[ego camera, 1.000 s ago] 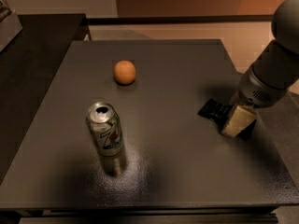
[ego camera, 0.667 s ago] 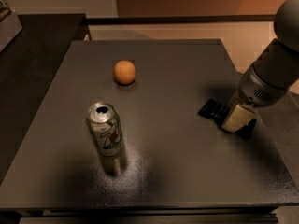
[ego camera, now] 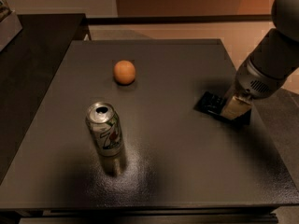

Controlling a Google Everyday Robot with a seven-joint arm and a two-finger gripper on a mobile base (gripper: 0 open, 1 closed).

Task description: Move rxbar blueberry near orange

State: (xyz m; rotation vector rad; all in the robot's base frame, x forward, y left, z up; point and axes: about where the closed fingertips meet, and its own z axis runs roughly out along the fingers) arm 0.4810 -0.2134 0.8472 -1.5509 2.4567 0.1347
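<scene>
The rxbar blueberry [ego camera: 211,103] is a flat dark bar lying on the right side of the dark table [ego camera: 154,171]; its right end is covered by my gripper. The orange [ego camera: 124,72] sits at the table's upper middle-left, well apart from the bar. My gripper [ego camera: 234,109], with pale fingers [ego camera: 232,107], comes down from the right onto the bar's right end, at table level.
An open silver-green 7up can [ego camera: 104,129] stands upright at the front left. The table's right edge runs close to the gripper. A darker counter [ego camera: 28,55] adjoins on the left.
The gripper has moved slightly and sits over the bar's right end; the bar, orange and can have not moved.
</scene>
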